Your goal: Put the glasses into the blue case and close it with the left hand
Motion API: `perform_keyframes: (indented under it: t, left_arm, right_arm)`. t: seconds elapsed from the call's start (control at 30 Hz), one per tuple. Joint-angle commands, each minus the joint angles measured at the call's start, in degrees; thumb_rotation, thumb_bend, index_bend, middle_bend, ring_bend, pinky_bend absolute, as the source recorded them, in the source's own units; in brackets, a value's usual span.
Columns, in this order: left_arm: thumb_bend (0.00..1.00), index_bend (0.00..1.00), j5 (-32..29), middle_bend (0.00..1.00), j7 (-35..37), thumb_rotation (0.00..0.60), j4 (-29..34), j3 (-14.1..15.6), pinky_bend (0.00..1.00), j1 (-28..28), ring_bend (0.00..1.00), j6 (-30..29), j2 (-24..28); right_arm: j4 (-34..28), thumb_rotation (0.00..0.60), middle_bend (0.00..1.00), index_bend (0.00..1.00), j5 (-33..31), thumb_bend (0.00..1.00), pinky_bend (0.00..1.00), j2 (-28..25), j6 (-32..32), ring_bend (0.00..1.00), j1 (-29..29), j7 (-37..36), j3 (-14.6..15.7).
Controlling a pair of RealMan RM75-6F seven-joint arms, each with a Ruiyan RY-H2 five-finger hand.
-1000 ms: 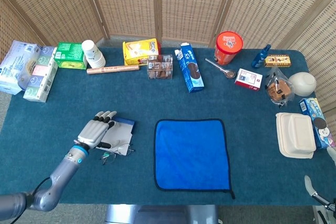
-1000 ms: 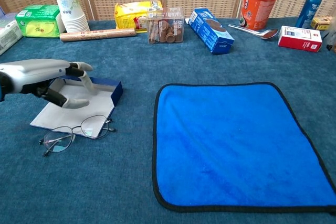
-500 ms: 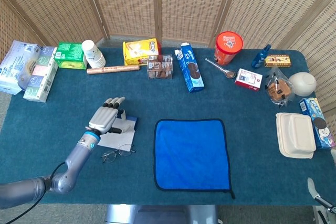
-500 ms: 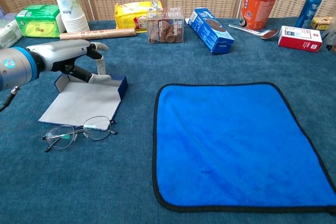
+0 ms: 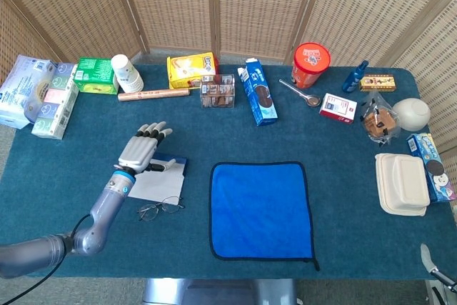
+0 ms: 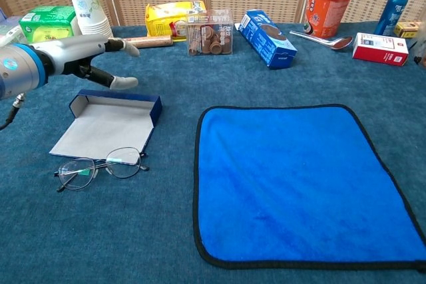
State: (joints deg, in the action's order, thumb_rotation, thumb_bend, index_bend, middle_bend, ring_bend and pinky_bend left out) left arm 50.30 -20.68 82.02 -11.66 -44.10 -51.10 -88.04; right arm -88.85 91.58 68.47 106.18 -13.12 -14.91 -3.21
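Blue case (image 6: 113, 121) lying open on the desk (image 6: 200, 84), grey lining up and its low blue wall at the far edge, with nothing inside it. The glasses (image 6: 98, 167) rest on the teal cloth just in front of the case's near edge, lenses flat, one lens touching or overlapping the corner of the grey flap. So by my reading the first step is not yet done: the glasses have to be picked up before anything can be closed.

My left hand (image 6: 100, 58) hovers beyond the far wall of the case, released, fingers spread and holding nothing. In the head view the left hand (image 5: 145, 149) sits over the far left part of the case, with the glasses (image 5: 161, 208) on the opposite, near side. The case therefore lies between my hand and the thing I need.

I judge the next move calls for bringing the hand toward me across the case, lowering it over the frame, and pinching at the bridge or a rim. The frame is thin wire and lies flat on pile, so I expect getting a fingertip beneath it to be fiddly, and a push could slide it away.

The right hand barely shows at the head view's lower right corner; I cannot tell its state.
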Motion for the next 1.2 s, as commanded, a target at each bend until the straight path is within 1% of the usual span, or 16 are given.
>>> perform_keyframes:
  t: [0.03, 0.1, 0.23, 0.4, 0.47, 0.7, 0.87, 1.07, 1.2]
  left_arm:
    - [0.26, 0.16, 2.63, 0.02, 3.83, 0.298, 5.1, 0.53, 0.01, 2.03, 0.0, -0.41, 3.5]
    - [0.26, 0.2, 4.64, 0.02, 5.17, 0.3, 7.99, 1.8, 0.01, 3.27, 0.0, -0.55, 5.58]
    - [0.26, 0.21, 8.04, 0.02, 5.23, 0.302, 11.92, 4.9, 0.01, 5.31, 0.0, -1.81, 7.99]
    - [0.26, 0.28, 10.12, 0.02, 4.43, 0.3, 15.83, 8.95, 0.01, 7.69, 0.0, -2.77, 9.83]
    - [0.26, 0.29, 10.37, 0.02, 3.68, 0.301, 16.97, 10.16, 0.01, 8.28, 0.0, -2.96, 10.54]
    - [0.26, 0.29, 12.15, 0.02, 1.08, 0.3, 18.29, 12.81, 0.01, 10.43, 0.0, -5.88, 10.68]
    - [0.26, 0.29, 13.85, 0.02, -0.95, 0.308, 17.95, 14.96, 0.01, 12.2, 0.0, -7.71, 8.7]
    - [0.26, 0.29, 14.51, 0.02, -1.53, 0.307, 17.9, 15.45, 0.01, 12.82, 0.0, -7.75, 7.11]
    - [0.26, 0.29, 15.56, 0.02, -3.15, 0.302, 18.01, 15.8, 0.01, 12.86, 0.0, -8.01, 6.41]
  right_arm:
    - [-0.02, 0.404, 0.13, 0.12, 0.02, 0.34, 0.04, 0.03, 0.01, 0.0, -0.02, -0.04, 0.0]
    - [-0.02, 0.403, 0.13, 0.12, 0.15, 0.34, 0.04, 0.08, -0.07, 0.0, 0.03, -0.04, 0.04]
    - [-0.15, 0.401, 0.13, 0.12, 0.43, 0.33, 0.04, 0.11, -0.25, 0.0, 0.22, 0.24, 0.04]
    - [-0.53, 0.401, 0.13, 0.12, 0.81, 0.34, 0.04, 0.05, -0.22, 0.0, 0.36, 0.63, 0.04]
    - [-0.64, 0.399, 0.13, 0.12, 0.89, 0.33, 0.04, -0.11, -0.1, 0.0, 0.3, 0.74, 0.06]
    - [-0.82, 0.401, 0.13, 0.11, 1.02, 0.33, 0.04, -0.22, 0.54, 0.0, -0.04, 0.56, 0.08]
    - [-0.46, 0.398, 0.13, 0.11, 0.96, 0.33, 0.04, -0.08, 0.52, 0.0, -0.09, 0.14, 0.1]
    - [-0.45, 0.403, 0.13, 0.11, 1.21, 0.33, 0.05, -0.18, 0.63, 0.0, 0.0, 0.05, 0.04]
    - [-0.25, 0.4, 0.13, 0.11, 1.0, 0.33, 0.06, -0.15, 0.76, 0.0, -0.19, -0.33, 0.06]
